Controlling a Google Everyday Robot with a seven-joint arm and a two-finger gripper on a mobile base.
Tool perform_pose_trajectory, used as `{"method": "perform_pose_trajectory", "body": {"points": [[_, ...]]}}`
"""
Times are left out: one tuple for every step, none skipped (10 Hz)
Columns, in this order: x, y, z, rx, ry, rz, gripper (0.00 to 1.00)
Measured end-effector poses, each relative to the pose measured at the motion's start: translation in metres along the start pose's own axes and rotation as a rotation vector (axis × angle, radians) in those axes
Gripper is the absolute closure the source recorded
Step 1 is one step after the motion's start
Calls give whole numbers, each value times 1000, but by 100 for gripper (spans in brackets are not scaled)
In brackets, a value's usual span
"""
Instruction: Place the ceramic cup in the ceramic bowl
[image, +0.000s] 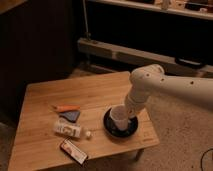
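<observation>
A pale wooden tabletop (95, 92) on short legs stands on a speckled floor (180, 145), in a dim room with dark panelling to the left and a long low ledge (130, 54) running behind it.

The black ceramic bowl (111, 129) sits near the tabletop's right front corner, close to both the right edge and the front edge. The ceramic cup (119, 118) stands upright inside the bowl, rim up, a little toward the bowl's back half.

The white arm (170, 87) comes in from the right, bends at a rounded joint and drops to the cup; the gripper (127, 107) sits right at the cup's upper right side, but how far its jaws stand apart cannot be told.

To the left of the bowl, a white bottle (67, 129) with a small cap lies on its side; its label shows marks too small to read. Just behind it lie a dark triangular piece (70, 116) and an orange stick-like thing (66, 107). A flat packet (73, 151) with red and white print, unreadable, lies at the front edge.

The back and left parts of the tabletop are bare wood, with open board behind the bowl up to the far edge.
</observation>
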Motion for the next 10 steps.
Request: {"method": "perform_pose_trajectory", "body": {"points": [[-2,6,2,-25,9,-27,56],[-3,11,4,-30,14,-44,46],[-3,13,5,-16,25,-54,36],[-4,16,8,6,39,-60,26],[-4,24,11,26,48,-67,20],[-5,21,9,62,50,-60,20],[-5,24,6,85,49,-66,20],[-5,30,-1,79,37,-74,20],[-4,29,-11,80,25,-73,20],[-4,31,-12,79,25,-76,20]]}}
